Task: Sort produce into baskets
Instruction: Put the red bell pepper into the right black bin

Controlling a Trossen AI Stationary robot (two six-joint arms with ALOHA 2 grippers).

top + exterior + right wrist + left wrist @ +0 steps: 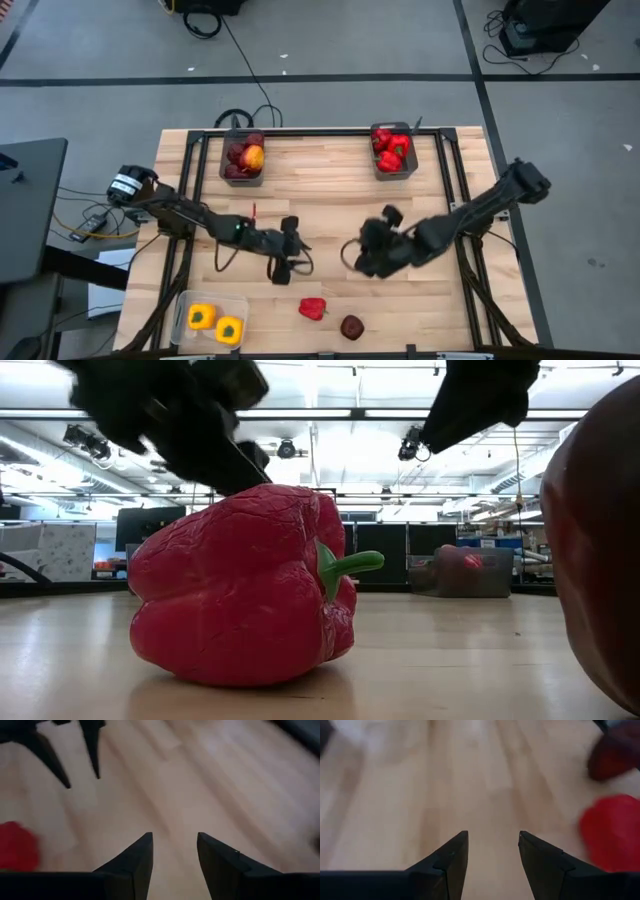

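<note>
1. The left gripper (pixel 288 262) hangs over mid-table with its jaws partly apart and nothing between them; the right gripper (pixel 368 262) faces it from close by, likewise parted and empty.
2. Two pieces lie loose near the front edge — a red pepper (pixel 312 308) and a dark apple (pixel 351 327) just beside it. Two yellow peppers sit in the clear bin (pixel 183 303), apples in the left grey bin (pixel 226 150), red peppers in the right grey bin (pixel 376 158).
3. Risk: both grippers are near the same two pieces; reaching together, they could collide.
4. Risk: the apple is round — a glancing finger could roll it off the front edge.
5. Risk: the pepper lies on its side, so an off-centre pinch might squirt it out.
</note>
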